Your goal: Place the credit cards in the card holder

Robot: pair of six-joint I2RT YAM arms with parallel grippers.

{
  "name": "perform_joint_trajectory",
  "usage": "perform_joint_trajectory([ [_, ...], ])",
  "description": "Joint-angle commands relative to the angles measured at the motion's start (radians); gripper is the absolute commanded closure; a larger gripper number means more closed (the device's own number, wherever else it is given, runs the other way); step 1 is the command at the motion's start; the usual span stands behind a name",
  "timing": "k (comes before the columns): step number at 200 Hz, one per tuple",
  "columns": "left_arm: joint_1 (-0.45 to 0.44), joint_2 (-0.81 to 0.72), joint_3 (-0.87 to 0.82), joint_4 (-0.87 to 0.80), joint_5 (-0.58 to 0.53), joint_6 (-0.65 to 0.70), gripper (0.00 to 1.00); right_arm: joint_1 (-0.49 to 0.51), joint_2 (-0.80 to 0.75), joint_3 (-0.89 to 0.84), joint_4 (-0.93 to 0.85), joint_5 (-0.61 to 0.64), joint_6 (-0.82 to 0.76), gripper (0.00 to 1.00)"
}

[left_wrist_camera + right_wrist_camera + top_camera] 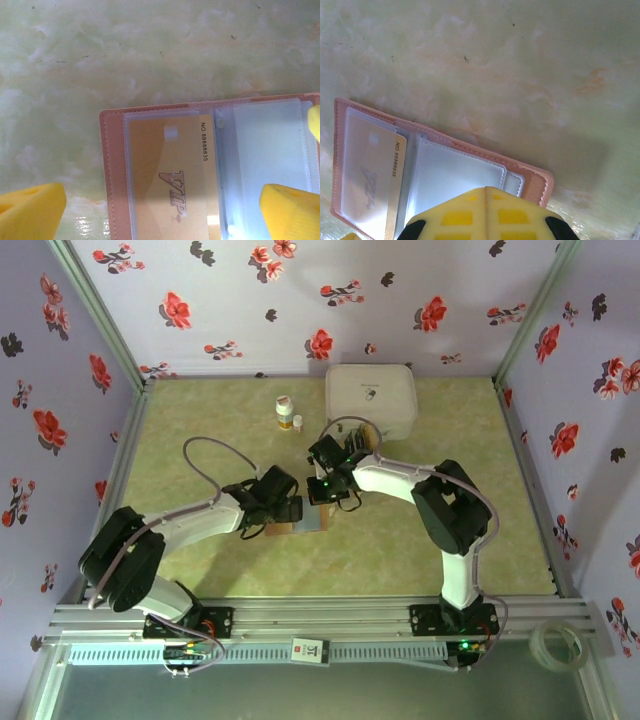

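Beneath the wide-spread, empty left gripper (160, 212) the card holder (112, 165) lies open, a gold card (170, 185) lodged in its nine-o'clock sleeve. Beyond, the right gripper (487, 210) is closed; the holder is best pinned flat while the next is slid in.

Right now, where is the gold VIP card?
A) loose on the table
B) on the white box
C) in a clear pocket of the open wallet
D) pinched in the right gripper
C: the gold card sits behind the clear plastic of a pocket in the open wallet.
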Motion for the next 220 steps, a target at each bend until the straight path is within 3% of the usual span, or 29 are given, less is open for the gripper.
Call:
perform_joint_trajectory([
  [1, -0.011, 0.014, -0.003, 0.026, -0.004, -0.021, 0.0, 0.011, 0.03, -0.015, 0.029, -0.018, 0.024, 1.0],
  [201, -0.033, 0.085, -0.097, 0.113, -0.03, 0.01, 0.01, 0.041, 0.044, -0.002, 0.044, -0.031, 0.06, 1.0],
  [220, -0.033, 0.084, -0.107, 0.116, -0.031, 0.003, 0.02, 0.036, 0.007, -0.005, 0.046, -0.03, 0.073, 0.9],
])
